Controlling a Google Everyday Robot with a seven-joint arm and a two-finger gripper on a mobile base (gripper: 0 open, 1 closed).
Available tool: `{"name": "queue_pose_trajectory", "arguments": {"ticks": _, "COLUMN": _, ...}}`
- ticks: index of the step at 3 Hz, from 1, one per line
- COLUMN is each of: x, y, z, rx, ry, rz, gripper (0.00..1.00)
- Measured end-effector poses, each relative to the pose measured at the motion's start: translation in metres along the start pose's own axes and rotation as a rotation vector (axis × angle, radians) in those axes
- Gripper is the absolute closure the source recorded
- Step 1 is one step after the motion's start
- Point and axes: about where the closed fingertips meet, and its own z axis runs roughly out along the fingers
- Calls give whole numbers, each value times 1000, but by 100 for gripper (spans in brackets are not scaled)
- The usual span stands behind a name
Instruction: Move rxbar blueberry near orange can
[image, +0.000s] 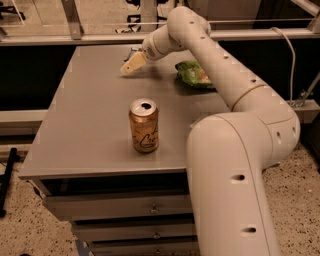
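The white arm (225, 80) reached across the grey drawer table (90, 115), and its pincer (129, 66) hung low over the far part of the top; whether it was wide, narrow or holding something, I cannot tell; the green chip bag (194, 74) lay near the pincer, on its right; the orange can (144, 125) stood upright, well apart from the pincer, toward the camera; the rxbar blueberry could not be made out at the pincer.

High, close view down across table (85, 145) toward far-side jaws
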Motion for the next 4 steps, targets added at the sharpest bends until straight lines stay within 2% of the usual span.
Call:
{"name": "queue_pose_trajectory", "arguments": {"ticks": 1, "x": 8, "y": -5, "z": 6, "rx": -3, "ry": -27, "rz": 55, "gripper": 17}}
{"name": "queue_pose_trajectory", "arguments": {"ticks": 2, "x": 10, "y": -10, "z": 5, "rx": 2, "ry": -53, "rz": 82, "gripper": 39}}
{"name": "queue_pose_trajectory", "arguments": {"ticks": 4, "x": 5, "y": -14, "z": -8, "rx": 32, "ry": -83, "rz": 64, "gripper": 87}}
